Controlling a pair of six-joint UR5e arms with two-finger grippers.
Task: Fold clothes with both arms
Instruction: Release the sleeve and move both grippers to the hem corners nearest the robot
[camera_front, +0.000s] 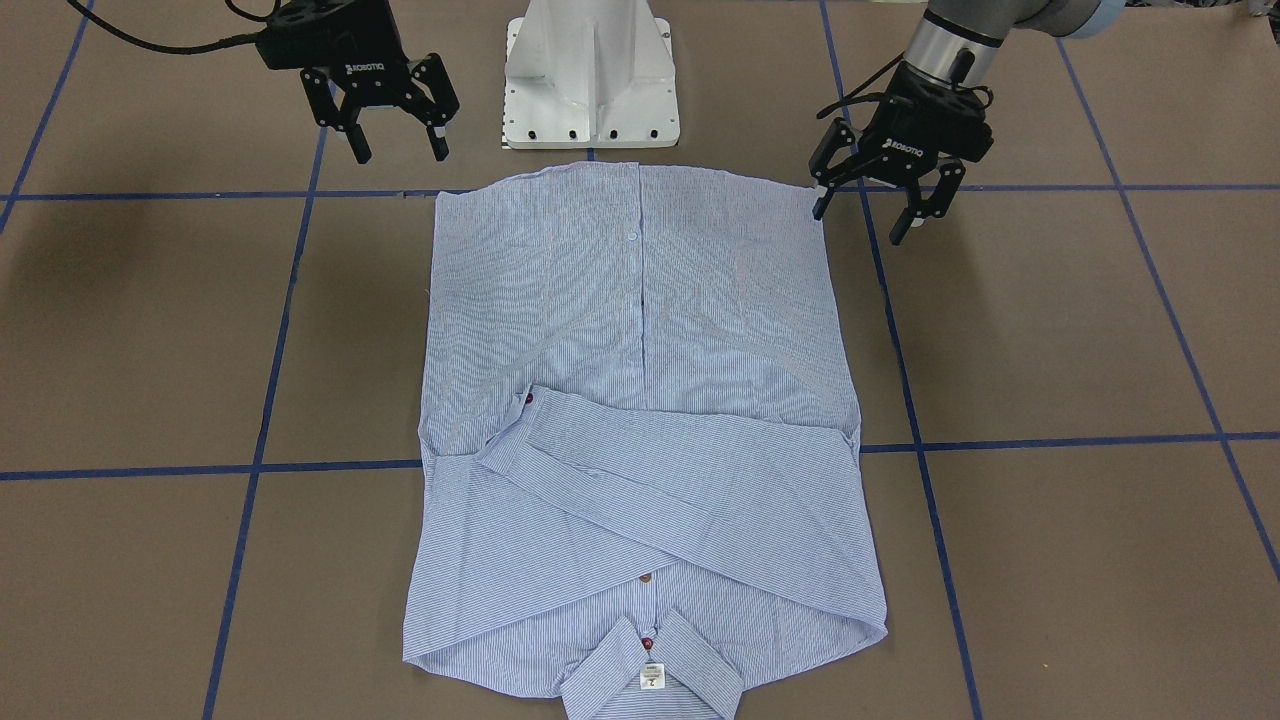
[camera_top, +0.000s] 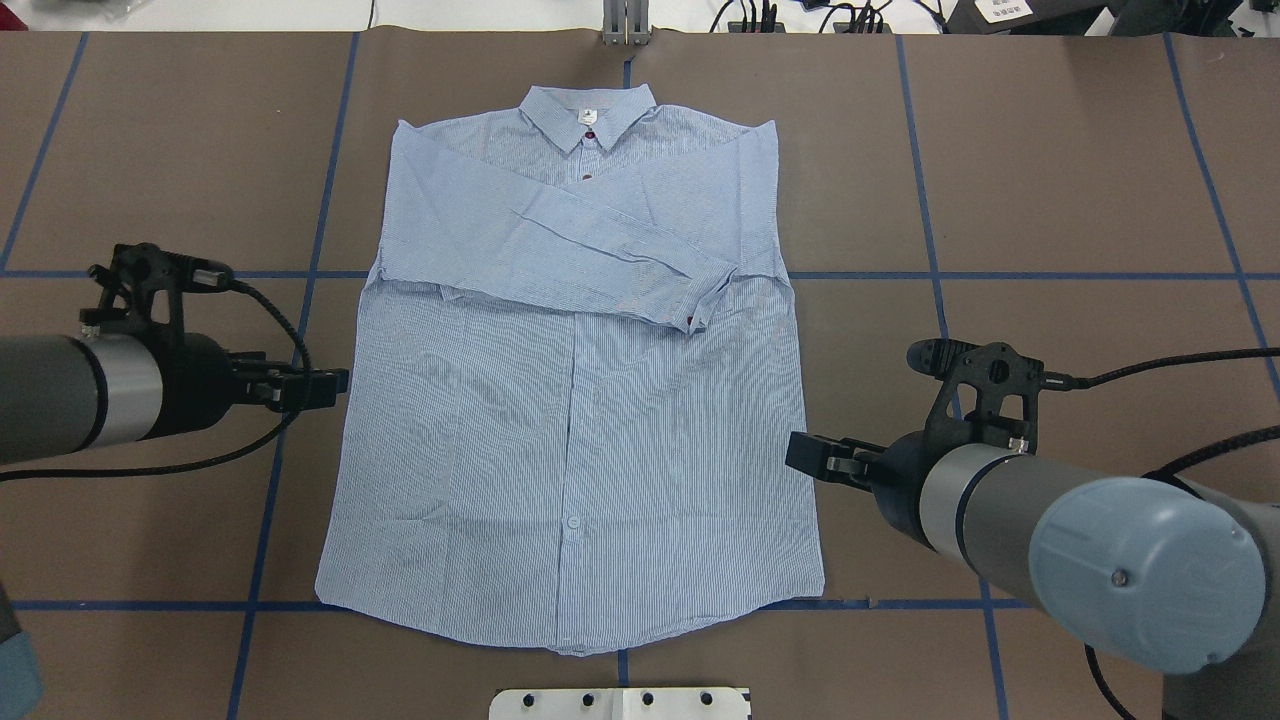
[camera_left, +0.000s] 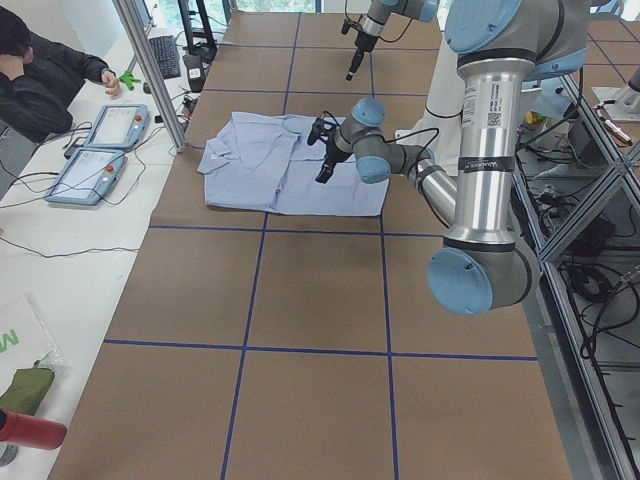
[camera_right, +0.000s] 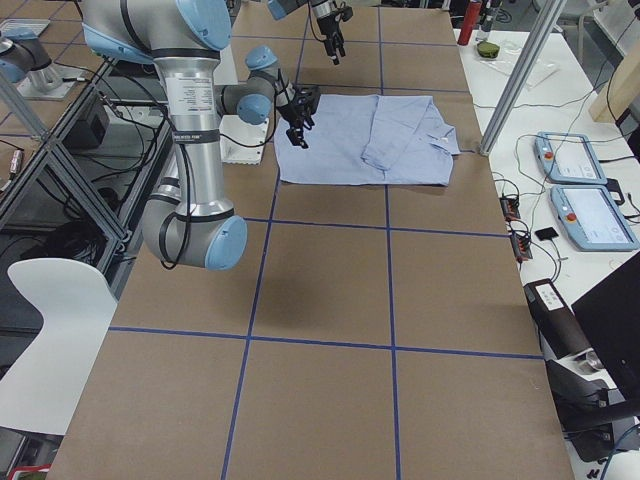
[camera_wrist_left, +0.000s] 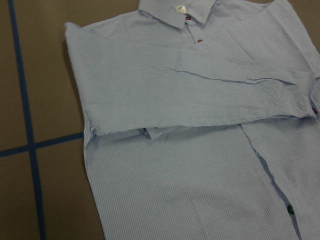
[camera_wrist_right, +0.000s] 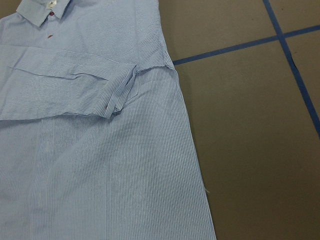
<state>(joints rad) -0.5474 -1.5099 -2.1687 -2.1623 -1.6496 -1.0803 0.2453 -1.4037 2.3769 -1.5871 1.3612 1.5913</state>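
The light blue striped shirt (camera_front: 640, 330) (camera_top: 570, 420) lies flat and face up on the brown table, collar (camera_top: 588, 112) away from the robot. Both sleeves are folded across the chest (camera_top: 580, 240). My left gripper (camera_front: 858, 225) (camera_top: 335, 388) hovers open and empty just off the shirt's left side, below the folded sleeves. At the shirt's right edge my right gripper (camera_front: 400, 157) (camera_top: 800, 455) also stands open with nothing in it. The left wrist view shows the folded sleeves and collar (camera_wrist_left: 180, 12). The right wrist view shows the shirt's right edge and a cuff (camera_wrist_right: 117, 95).
The white pedestal base (camera_front: 590, 80) stands just behind the shirt's hem. Blue tape lines (camera_front: 1050, 440) cross the brown table. A person (camera_left: 40, 70) sits at a side table with teach pendants (camera_left: 100, 150) beyond the collar end.
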